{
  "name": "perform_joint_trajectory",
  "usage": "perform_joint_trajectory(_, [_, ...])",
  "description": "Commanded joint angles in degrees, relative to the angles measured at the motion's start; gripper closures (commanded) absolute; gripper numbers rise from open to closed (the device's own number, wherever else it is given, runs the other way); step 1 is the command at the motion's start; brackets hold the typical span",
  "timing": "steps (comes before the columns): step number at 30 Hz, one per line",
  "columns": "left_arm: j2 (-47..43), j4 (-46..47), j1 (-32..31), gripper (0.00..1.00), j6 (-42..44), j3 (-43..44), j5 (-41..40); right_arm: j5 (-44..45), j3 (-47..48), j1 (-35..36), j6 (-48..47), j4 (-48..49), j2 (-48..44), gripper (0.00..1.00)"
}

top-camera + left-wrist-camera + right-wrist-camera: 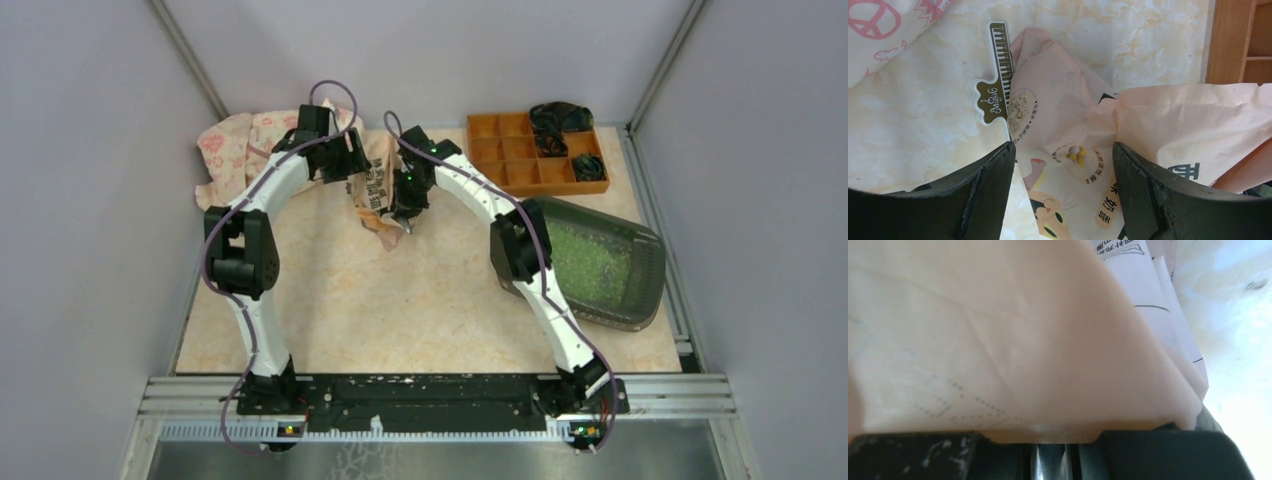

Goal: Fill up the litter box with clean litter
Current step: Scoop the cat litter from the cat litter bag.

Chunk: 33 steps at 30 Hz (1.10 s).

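Observation:
The litter box (640,290) lies at the right of the table with clean litter (585,262), light-green granules, spread inside it. A crumpled pink printed bag (372,200) sits at the table's middle back. My right gripper (408,212) is at the bag's right side. In the right wrist view the bag's paper (1013,335) fills most of the frame above the fingers, and the gripper looks shut on it. My left gripper (1064,150) is part shut on the bag (1063,115), its fingers (993,185) to either side of the printed face and pressed against it.
A brown piano-key clip (995,85) lies against the bag's left edge. An orange compartment tray (530,150) holding black items stands at the back right, its edge also in the left wrist view (1238,45). Pink patterned cloth (230,150) is heaped at the back left.

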Motion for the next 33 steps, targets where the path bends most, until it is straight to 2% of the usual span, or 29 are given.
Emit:
perform_joint_trajectory(1, [-1.26,-3.50,-0.73,0.23,1.55,-0.86,2.05,23.82,-8.50,-1.12,-3.88,12.02,-2.10,1.00])
perform_joint_trajectory(7, [-0.34,-4.33,-0.73,0.23,1.65,0.47,1.67,31.94,-24.76,-0.12,-10.59,25.57,-14.23,1.00])
perform_joint_trajectory(11, [0.09,-5.66,-0.73,0.23,2.16,1.58,0.70,34.45,-35.62,0.74,-13.94,34.60,-22.12,1.00])
perform_joint_trajectory(15, [-0.03,-6.48,-0.73,0.23,2.36,2.41,-0.12,34.40,-41.92,0.94,-15.60,39.34,-27.66,1.00])
perform_joint_trajectory(23, [-0.35,-8.59,-0.73,0.23,2.71,4.86,-1.52,33.57,-43.83,1.93,-18.52,40.45,-33.12,1.00])
perform_joint_trajectory(33, [-1.21,-10.17,-0.73,0.23,3.67,6.48,-2.94,37.01,-47.23,4.57,-21.27,39.65,-40.54,1.00])
